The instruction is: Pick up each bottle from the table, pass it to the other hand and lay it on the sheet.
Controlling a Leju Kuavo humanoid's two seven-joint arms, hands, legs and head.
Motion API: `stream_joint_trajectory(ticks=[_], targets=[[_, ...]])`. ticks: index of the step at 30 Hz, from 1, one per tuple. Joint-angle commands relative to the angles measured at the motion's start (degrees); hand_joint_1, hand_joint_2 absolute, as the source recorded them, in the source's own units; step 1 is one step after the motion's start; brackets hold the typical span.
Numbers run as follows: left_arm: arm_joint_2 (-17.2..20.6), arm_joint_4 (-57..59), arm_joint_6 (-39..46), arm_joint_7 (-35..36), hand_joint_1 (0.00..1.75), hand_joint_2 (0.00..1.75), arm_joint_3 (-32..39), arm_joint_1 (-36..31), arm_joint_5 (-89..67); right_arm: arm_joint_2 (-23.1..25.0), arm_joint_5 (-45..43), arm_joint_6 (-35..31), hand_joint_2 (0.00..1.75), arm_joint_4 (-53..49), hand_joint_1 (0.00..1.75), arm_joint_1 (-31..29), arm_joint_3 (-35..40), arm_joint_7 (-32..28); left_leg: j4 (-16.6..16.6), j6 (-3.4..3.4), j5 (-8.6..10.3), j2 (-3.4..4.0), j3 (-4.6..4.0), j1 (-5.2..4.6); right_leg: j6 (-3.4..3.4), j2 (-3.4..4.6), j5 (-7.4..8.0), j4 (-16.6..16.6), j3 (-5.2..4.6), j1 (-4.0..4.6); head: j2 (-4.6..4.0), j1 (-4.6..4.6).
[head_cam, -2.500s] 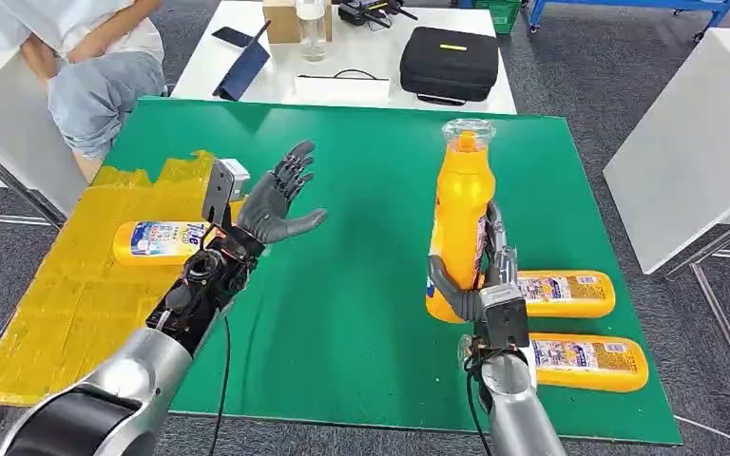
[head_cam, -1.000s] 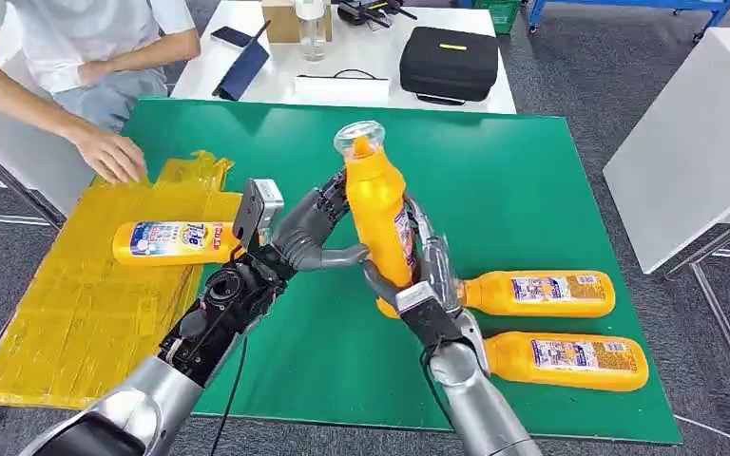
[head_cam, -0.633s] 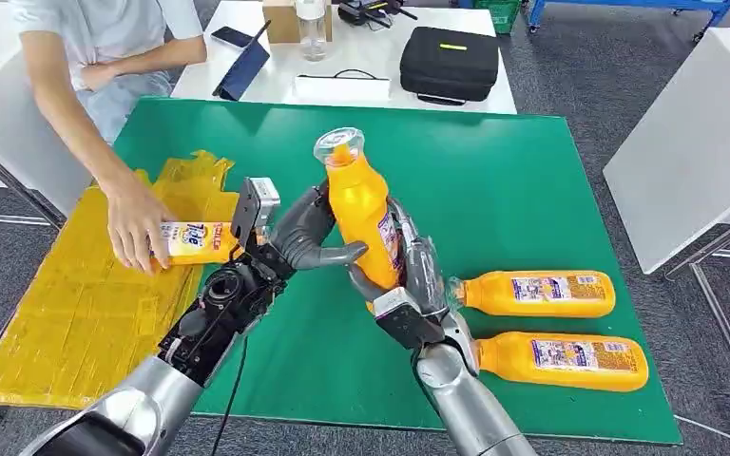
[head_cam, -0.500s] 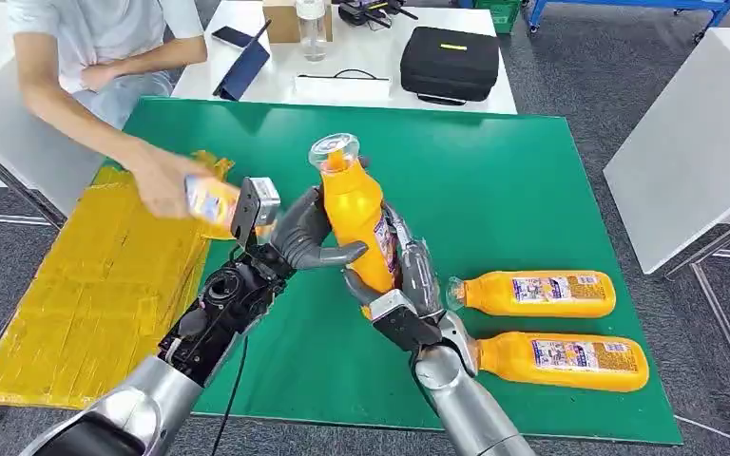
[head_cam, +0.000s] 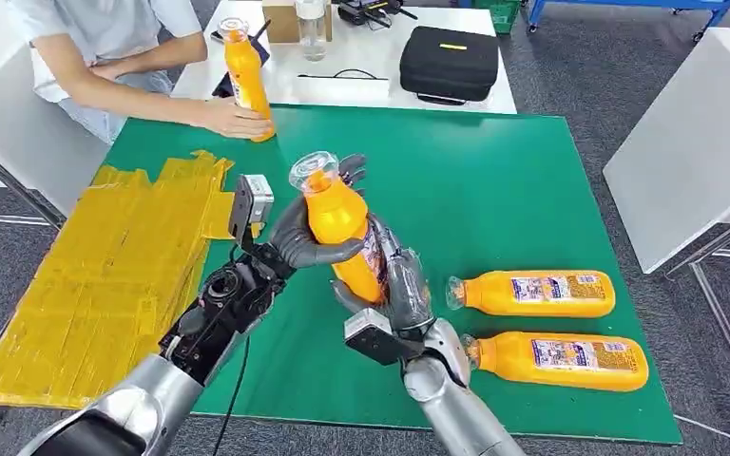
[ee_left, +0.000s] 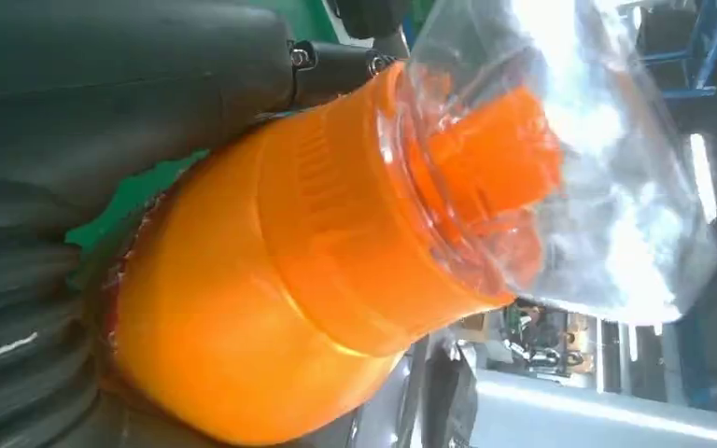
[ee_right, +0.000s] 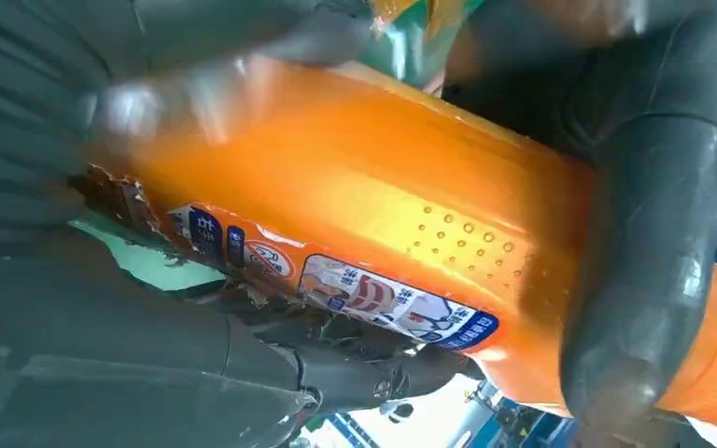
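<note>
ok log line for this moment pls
phase: handover | bottle: upright, midair | left hand: grips upper body | right hand: holds lower body | sheet: bare

Close view of an orange bottle with a blue-and-white label, gripped by the grey right robot hand. A thick grey finger of the left robot hand wraps across the bottle's body.

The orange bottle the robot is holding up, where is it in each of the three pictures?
Head view: the held orange bottle is at the middle, tilted, between the left hand and right hand.
Left wrist view: its shoulder and neck fill the middle.
Right wrist view: its labelled body runs across the picture.
Shared landmark: the clear cap shows in the head and left wrist views.
</note>
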Motion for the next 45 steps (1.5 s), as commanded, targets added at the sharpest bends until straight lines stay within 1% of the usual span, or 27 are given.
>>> stream_joint_trajectory(ticks=[1, 4, 6, 7, 8, 9, 12, 13, 14, 15, 16, 22, 24, 25, 27, 30, 32, 33, 34, 35, 38, 40, 41, 42, 43, 44, 45], targets=[[-1.14, 5.58, -1.04, -0.10, 0.00, 1.75, -4.02, -3.71, 0.21, -0.92, 0.92, -0.10, 1.75, 4.63, 1.75, -1.41, 3.36, 0.04, 0.05, -0.11, -0.19, -0.12, 0.36, 0.06, -0.13, -0.19, -0.20, 0.04, 0.40, 0.08, 0.00, 0.00], [-1.01, 5.09, -0.79, -0.18, 0.00, 1.75, -3.84, -3.37, 0.29, -0.53, 0.79, 0.13, 1.75, 4.74, 1.75, -1.53, 3.42, 0.14, 0.11, -0.16, -0.31, -0.13, 0.53, 0.08, -0.18, -0.22, -0.32, 0.11, 0.56, 0.11, 0.00, 0.00], [-1.01, 5.09, -0.79, -0.18, 0.00, 1.75, -3.84, -3.37, 0.29, -0.53, 0.79, 0.13, 1.75, 4.74, 1.75, -1.53, 3.42, 0.14, 0.00, -0.09, -0.11, -0.07, 0.23, 0.05, -0.10, -0.12, -0.11, -0.01, 0.25, 0.07, 0.00, 0.00], [-0.91, 5.08, -0.77, -0.19, 0.00, 1.75, -3.79, -3.36, 0.29, -0.47, 0.79, 0.15, 1.75, 4.70, 1.75, -1.61, 3.44, 0.14, 0.09, -0.14, -0.25, -0.09, 0.41, 0.07, -0.15, -0.17, -0.25, 0.07, 0.44, 0.10, 0.00, 0.00], [-0.91, 5.08, -0.77, -0.19, 0.00, 1.75, -3.79, -3.36, 0.29, -0.47, 0.79, 0.15, 1.75, 4.70, 1.75, -1.61, 3.44, 0.14, 0.02, -0.10, -0.13, -0.06, 0.25, 0.04, -0.11, -0.12, -0.14, 0.01, 0.27, 0.06, 0.00, 0.00], [-0.91, 5.08, -0.77, -0.19, 0.00, 1.75, -3.79, -3.36, 0.29, -0.47, 0.79, 0.15, 1.75, 4.70, 1.75, -1.61, 3.44, 0.14, 0.09, -0.14, -0.26, -0.07, 0.44, 0.07, -0.16, -0.16, -0.26, 0.08, 0.46, 0.10, 0.00, 0.00], [-0.91, 5.08, -0.77, -0.19, 0.00, 1.75, -3.79, -3.36, 0.29, -0.47, 0.79, 0.15, 1.75, 4.70, 1.75, -1.61, 3.44, 0.14, -0.01, -0.07, -0.09, -0.06, 0.20, 0.03, -0.09, -0.11, -0.10, -0.01, 0.22, 0.04, 0.00, 0.00], [-0.91, 5.08, -0.77, -0.19, 0.42, 1.75, -3.79, -3.36, 0.29, -0.47, 0.79, 0.15, 1.75, 4.70, 1.75, -1.61, 3.44, 0.14, 0.00, -0.08, -0.09, -0.05, 0.19, 0.04, -0.09, -0.11, -0.10, 0.00, 0.21, 0.05, 0.00, 0.00], [-0.91, 5.08, -0.77, -0.19, 1.43, 1.75, -3.79, -3.36, 0.29, -0.47, 0.79, 0.15, 1.75, 4.70, 1.75, -1.61, 3.44, 0.14, 0.11, -0.14, -0.28, -0.08, 0.46, 0.07, -0.16, -0.17, -0.29, 0.10, 0.48, 0.10, 0.00, 0.00], [-0.82, 4.56, -0.34, -0.23, 1.64, 1.75, -3.56, -3.05, 0.35, -0.50, 0.79, 0.63, 1.75, 4.84, 1.75, -1.83, 3.49, 0.12, 0.02, -0.08, -0.11, -0.05, 0.21, 0.05, -0.10, -0.11, -0.12, 0.00, 0.24, 0.06, 0.00, 0.00], [-0.82, 4.56, -0.34, -0.23, 1.73, 1.75, -3.56, -3.05, 0.35, -0.50, 0.79, 0.63, 1.75, 4.84, 1.75, -1.83, 3.49, 0.12, 0.07, -0.12, -0.21, -0.07, 0.35, 0.07, -0.14, -0.14, -0.21, 0.05, 0.37, 0.09, 0.00, 0.00], [-0.77, 4.22, -0.26, -0.34, 1.75, 1.75, -3.44, -2.82, 0.49, -0.44, 0.75, 0.63, 1.75, 4.86, 1.75, -1.91, 3.30, 0.22, 0.08, -0.12, -0.23, -0.07, 0.37, 0.07, -0.14, -0.15, -0.23, 0.06, 0.40, 0.09, 0.00, 0.00], [-0.71, 3.76, -0.10, -0.32, 1.75, 1.75, -3.39, -2.59, 0.72, -0.41, 0.64, 0.73, 1.75, 4.77, 1.75, -1.89, 2.90, 0.27, 0.20, -0.19, -0.42, -0.07, 0.63, 0.10, -0.21, -0.19, -0.41, 0.18, 0.65, 0.13, 0.00, 0.00], [-0.81, 3.57, 0.37, -0.64, 1.75, 1.75, -3.46, -2.32, 1.09, -1.22, -0.28, 0.31, 1.75, 2.41, 1.75, -0.36, 1.48, -0.10, 0.12, -0.15, -0.30, -0.06, 0.49, 0.07, -0.17, -0.16, -0.30, 0.11, 0.51, 0.09, 0.00, 0.00], [-0.82, 3.72, 0.43, -0.69, 1.75, 1.75, -3.30, -2.39, 1.28, -1.31, -0.50, 0.21, 1.75, 1.91, 1.75, -0.18, 1.25, -0.21, 0.02, -0.10, -0.14, -0.08, 0.26, 0.04, -0.11, -0.14, -0.15, 0.01, 0.30, 0.06, 0.00, 0.00], [-0.66, 3.92, 0.07, -0.90, 1.75, 1.75, -3.33, -2.50, 1.22, -1.60, -0.84, -0.79, 1.75, 0.37, 1.75, 0.33, 0.49, -0.33, 0.10, -0.14, -0.28, -0.12, 0.45, 0.07, -0.16, -0.21, -0.29, 0.09, 0.49, 0.10, 0.00, 0.00], [-0.80, 4.49, 0.06, -1.11, 1.75, 1.75, -3.20, -2.79, 1.18, -1.89, -0.68, -1.40, 1.75, -0.63, 1.75, 0.75, 0.10, -0.10, 0.00, -0.08, -0.10, -0.09, 0.20, 0.02, -0.09, -0.14, -0.12, 0.00, 0.22, 0.04, 0.00, 0.00], [-0.93, 4.91, 0.19, -1.13, 1.75, 1.75, -3.02, -3.06, 1.21, -2.09, -0.74, -1.61, 1.75, -1.34, 1.75, 1.02, -0.16, 0.00, 0.06, -0.12, -0.20, -0.14, 0.36, 0.05, -0.13, -0.22, -0.23, 0.06, 0.41, 0.07, 0.00, 0.00], [-1.05, 5.23, 0.70, -1.14, 1.75, 1.75, -2.81, -3.25, 1.04, -2.07, -0.76, -2.38, 1.75, -1.93, 1.75, 1.31, -0.51, -0.14, 0.02, -0.09, -0.11, -0.12, 0.21, 0.04, -0.10, -0.19, -0.14, 0.01, 0.24, 0.06, 0.00, 0.02], [-1.06, 5.37, 0.83, -1.16, 1.75, 1.75, -2.84, -3.44, 0.85, -2.24, -0.76, -2.23, 1.75, -2.43, 1.75, 1.47, -0.48, -0.13, 0.08, -0.12, -0.22, -0.16, 0.37, 0.05, -0.14, -0.24, -0.25, 0.07, 0.41, 0.08, 0.00, 0.00], [-1.06, 5.37, 0.83, -1.16, 1.75, 1.75, -2.84, -3.44, 0.85, -2.24, -0.76, -2.23, 1.75, -2.43, 1.75, 1.47, -0.48, -0.13, 0.10, -0.13, -0.25, -0.13, 0.40, 0.05, -0.15, -0.21, -0.27, 0.10, 0.43, 0.08, 0.00, 0.00], [-1.06, 5.37, 0.83, -1.16, 1.75, 1.75, -2.84, -3.44, 0.85, -2.24, -0.76, -2.23, 1.75, -2.43, 1.75, 1.47, -0.48, -0.13, 0.01, -0.09, -0.12, -0.07, 0.22, 0.03, -0.10, -0.13, -0.13, 0.01, 0.25, 0.05, 0.00, 0.02], [-1.06, 5.37, 0.83, -1.16, 1.75, 1.75, -2.84, -3.44, 0.85, -2.24, -0.76, -2.23, 1.75, -2.43, 1.75, 1.47, -0.48, -0.13, 0.12, -0.15, -0.28, -0.09, 0.43, 0.07, -0.16, -0.18, -0.28, 0.10, 0.47, 0.10, 0.00, 0.00], [-1.06, 5.37, 0.83, -1.16, 1.75, 1.75, -2.84, -3.44, 0.85, -2.24, -0.76, -2.23, 1.75, -2.43, 1.05, 1.47, -0.48, -0.13, 0.04, -0.11, -0.17, -0.08, 0.29, 0.05, -0.12, -0.16, -0.18, 0.04, 0.33, 0.07, 0.00, 0.00], [-1.14, 5.49, 1.41, -1.17, 1.75, 1.75, -2.66, -3.47, 0.66, -2.06, -0.84, -2.83, 1.75, -2.83, 0.00, 1.75, -0.84, 0.00, 0.00, -0.09, -0.10, -0.07, 0.18, 0.03, -0.10, -0.13, -0.11, -0.01, 0.22, 0.05, 0.00, 0.00], [-1.24, 5.58, 2.12, -1.18, 1.75, 1.75, -2.32, -3.50, 0.52, -2.08, -0.82, -3.22, 1.75, -3.26, 0.00, 1.93, -0.93, 0.11, 0.06, -0.12, -0.22, -0.09, 0.37, 0.04, -0.14, -0.17, -0.23, 0.06, 0.41, 0.07, 0.00, 0.00], [-1.20, 5.66, 2.91, -1.17, 1.75, 1.75, -1.88, -3.66, 0.36, -2.16, -1.52, -2.92, 1.75, -4.74, 0.00, 2.43, -1.20, 0.39, 0.03, -0.11, -0.16, -0.05, 0.28, 0.04, -0.11, -0.12, -0.16, 0.02, 0.31, 0.06, 0.00, 0.00]])
